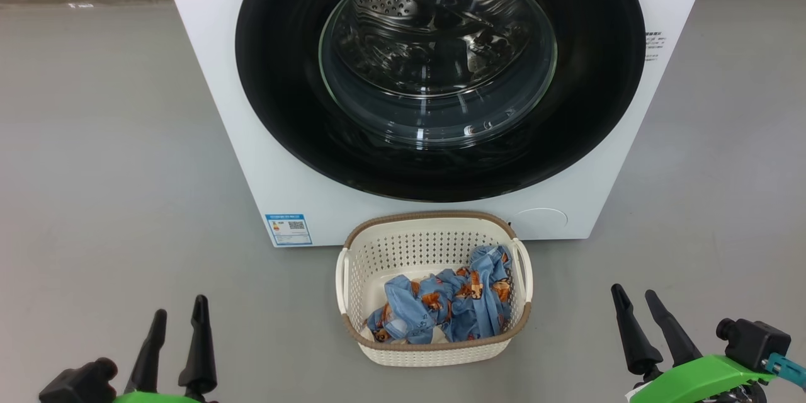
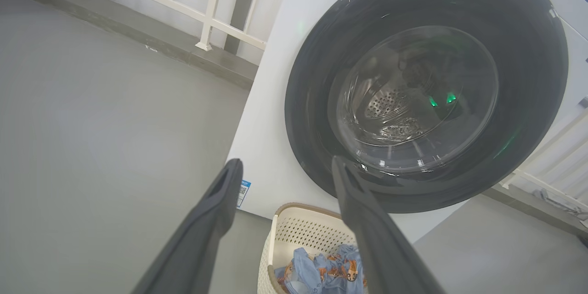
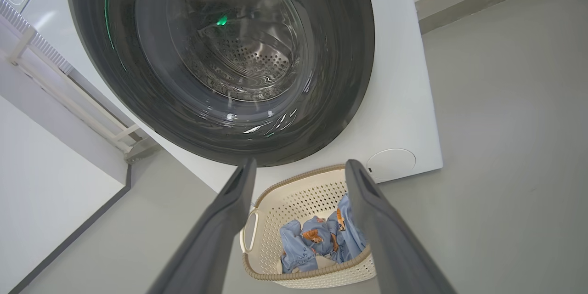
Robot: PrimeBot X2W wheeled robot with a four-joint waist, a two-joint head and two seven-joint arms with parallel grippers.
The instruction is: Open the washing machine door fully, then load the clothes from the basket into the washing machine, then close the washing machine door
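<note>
- Standing on the grey floor [image 1: 94, 170], the white washing machine [image 1: 208, 75] has its round black door [image 1: 283, 75] shut
- Cream basket [image 1: 428, 245] just before the machine, holding the blue printed clothes [image 1: 453, 305]
- Left gripper [image 1: 181, 306]: fingers spread, empty, left of the basket
- Right gripper [image 1: 633, 291]: fingers spread, empty, right of the basket

Bright even light, faint shadows, glints on the washing machine door [image 1: 439, 69], wrist views bowed.
</note>
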